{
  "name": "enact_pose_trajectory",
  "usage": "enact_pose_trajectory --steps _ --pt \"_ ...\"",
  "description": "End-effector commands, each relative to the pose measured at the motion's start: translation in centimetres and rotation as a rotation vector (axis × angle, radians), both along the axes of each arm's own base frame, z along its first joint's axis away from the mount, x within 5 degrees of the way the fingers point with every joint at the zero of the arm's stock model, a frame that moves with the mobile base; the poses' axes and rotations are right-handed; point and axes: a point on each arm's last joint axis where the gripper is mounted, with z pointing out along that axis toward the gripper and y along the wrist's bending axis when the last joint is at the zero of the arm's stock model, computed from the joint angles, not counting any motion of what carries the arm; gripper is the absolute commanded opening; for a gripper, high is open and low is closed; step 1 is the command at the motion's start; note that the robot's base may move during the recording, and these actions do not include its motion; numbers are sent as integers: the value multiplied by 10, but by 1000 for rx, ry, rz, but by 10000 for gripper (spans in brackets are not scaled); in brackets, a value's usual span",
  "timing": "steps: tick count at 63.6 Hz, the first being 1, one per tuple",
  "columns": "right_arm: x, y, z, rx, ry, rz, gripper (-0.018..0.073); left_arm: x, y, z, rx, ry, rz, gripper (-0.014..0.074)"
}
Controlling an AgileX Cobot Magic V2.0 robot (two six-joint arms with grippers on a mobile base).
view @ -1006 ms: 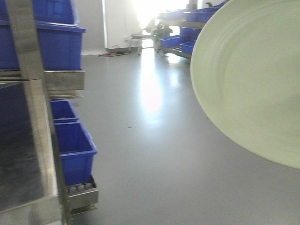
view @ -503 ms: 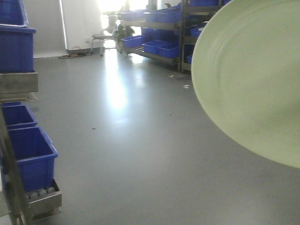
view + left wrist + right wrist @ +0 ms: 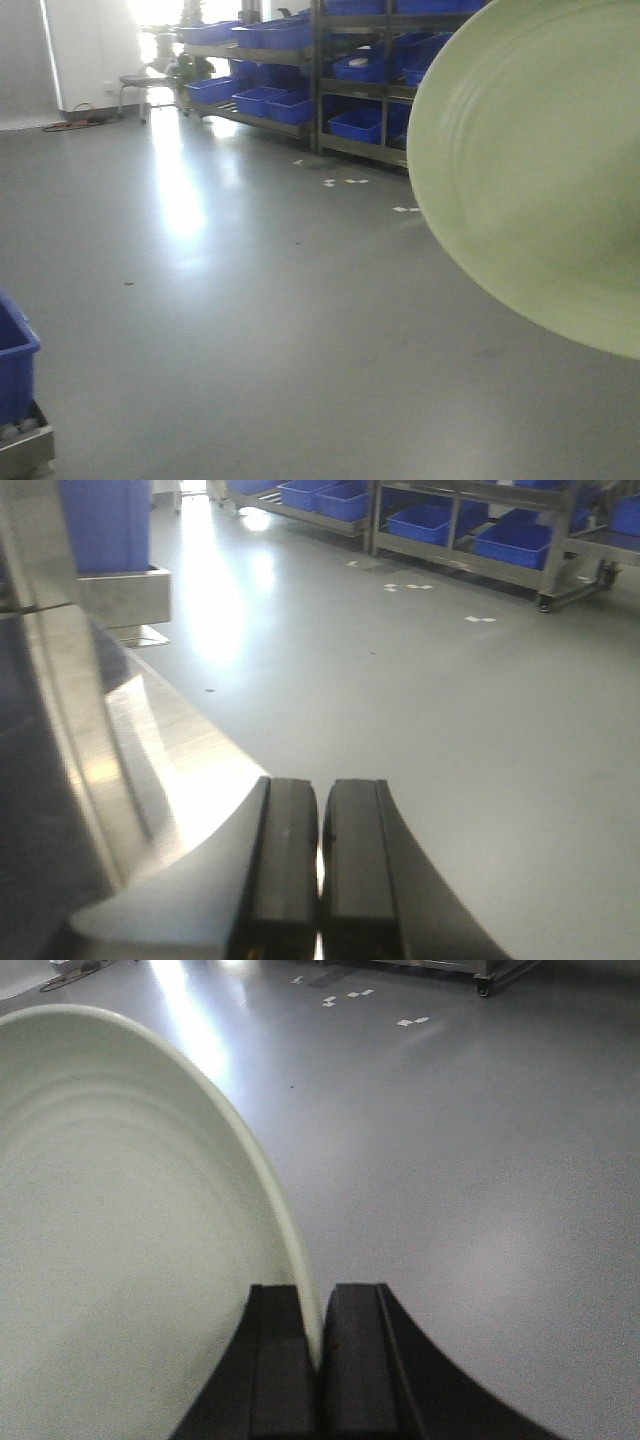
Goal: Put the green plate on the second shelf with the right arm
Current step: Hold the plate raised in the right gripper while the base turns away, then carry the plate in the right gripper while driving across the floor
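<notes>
The green plate (image 3: 540,170) fills the right side of the front view, held up on edge in the air above the floor. In the right wrist view the green plate (image 3: 120,1230) spreads over the left half, and my right gripper (image 3: 318,1305) is shut on its rim, which runs between the two black fingers (image 3: 355,1360). My left gripper (image 3: 322,800) is shut with nothing between its fingers, hanging beside a steel shelf frame (image 3: 70,710). I cannot tell which shelf is the second one.
Grey floor (image 3: 250,330) stretches ahead. A steel rack with blue bins (image 3: 350,70) stands at the back. A blue bin on a steel base (image 3: 15,390) sits at the lower left edge. Paper scraps (image 3: 345,183) lie near the rack.
The view has swung right: the steel shelf frame and blue bins slid out of the left side, and the far rack came more fully into view. The plate keeps its place in the frame.
</notes>
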Motion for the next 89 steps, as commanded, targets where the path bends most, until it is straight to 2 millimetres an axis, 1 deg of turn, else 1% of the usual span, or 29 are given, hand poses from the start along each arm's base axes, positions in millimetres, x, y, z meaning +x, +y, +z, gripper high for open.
enact_pose_trajectory --steps 1,89 --pt "2 0 21 15 -142 -6 56 1 -2 -5 -12 -68 -24 125" --pt "2 0 21 20 -141 -7 56 1 -2 -5 -12 -68 -26 125"
